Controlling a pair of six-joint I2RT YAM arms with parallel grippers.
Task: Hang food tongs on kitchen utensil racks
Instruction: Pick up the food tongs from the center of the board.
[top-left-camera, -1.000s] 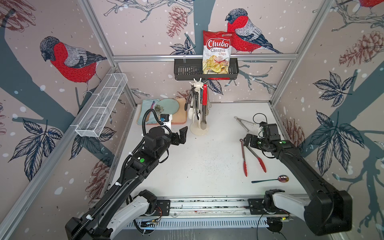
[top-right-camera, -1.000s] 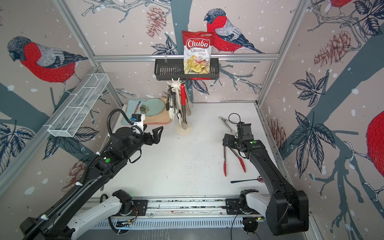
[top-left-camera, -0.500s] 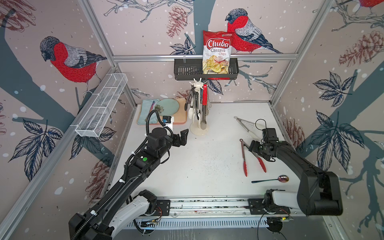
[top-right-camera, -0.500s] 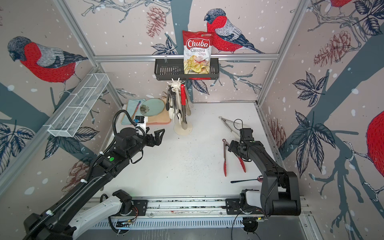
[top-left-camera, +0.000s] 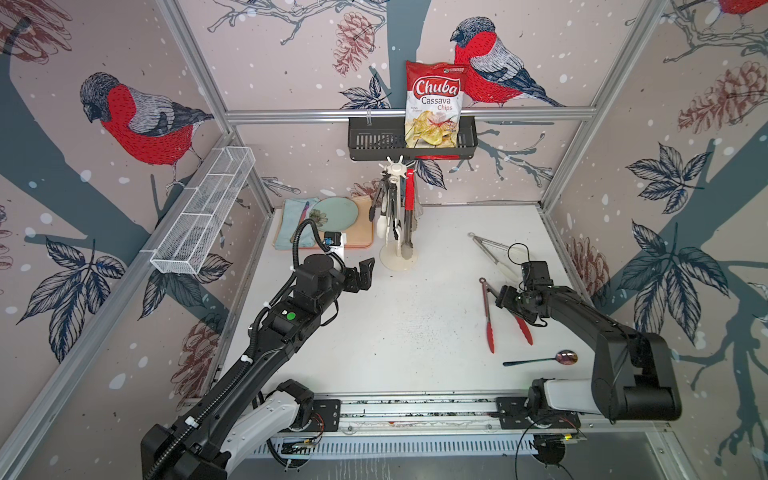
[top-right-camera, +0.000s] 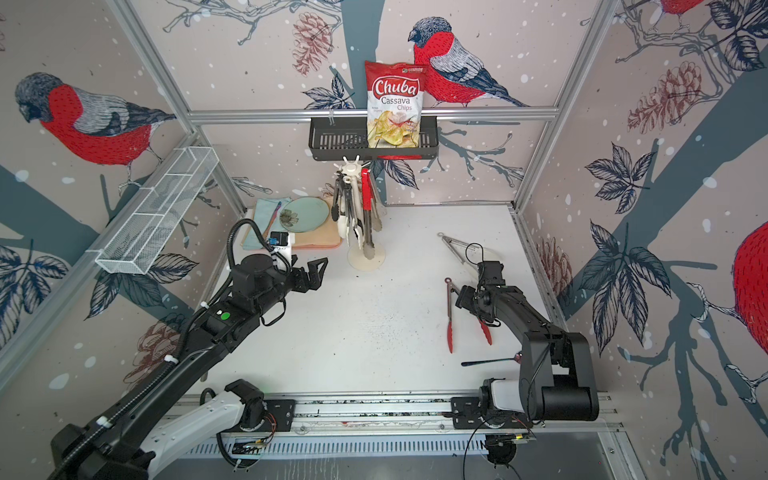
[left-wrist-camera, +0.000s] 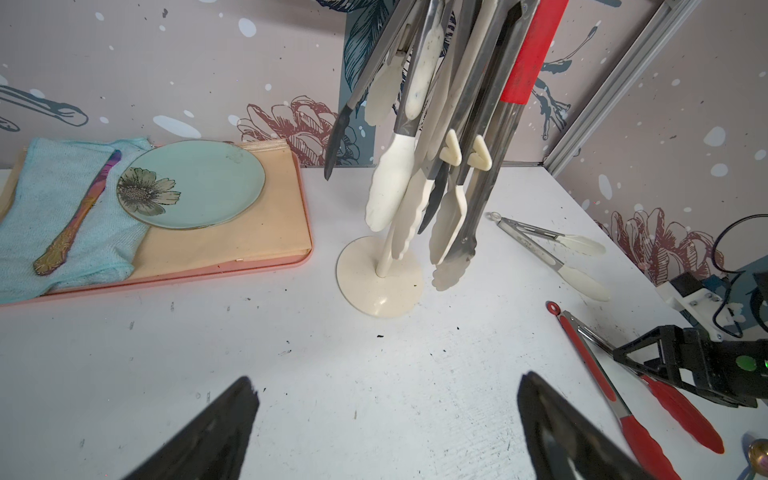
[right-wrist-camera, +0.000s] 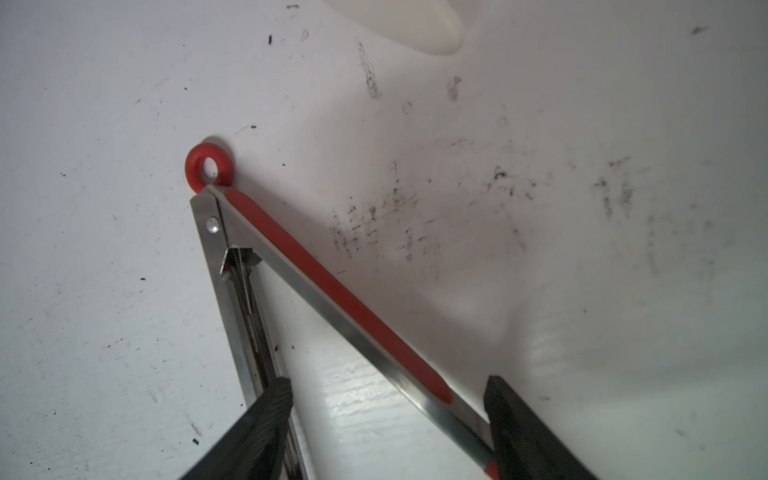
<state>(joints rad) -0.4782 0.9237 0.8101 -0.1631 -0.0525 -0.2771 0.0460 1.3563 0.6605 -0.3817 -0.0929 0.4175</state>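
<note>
My right gripper (right-wrist-camera: 386, 399) straddles red-tipped tongs (top-left-camera: 487, 320), which lie flat on bench (top-left-camera: 407, 340), 3 o'clock side. Fingers (right-wrist-camera: 270, 399) are closing around tongs' right arm, not yet gripping. Ring end points to 12 o'clock.

My left gripper (left-wrist-camera: 386, 380) is spread wide, nothing between its fingers, hovering near 8 o'clock of rack (top-left-camera: 392, 262).

Rack stands upright at 12 o'clock of bench, hung tongs (top-left-camera: 409, 195) dangling from its hooks.

White-tipped tongs (top-left-camera: 492, 255) lie at 1 o'clock of red pair, spoon (top-left-camera: 540, 359) at 5 o'clock.
</note>
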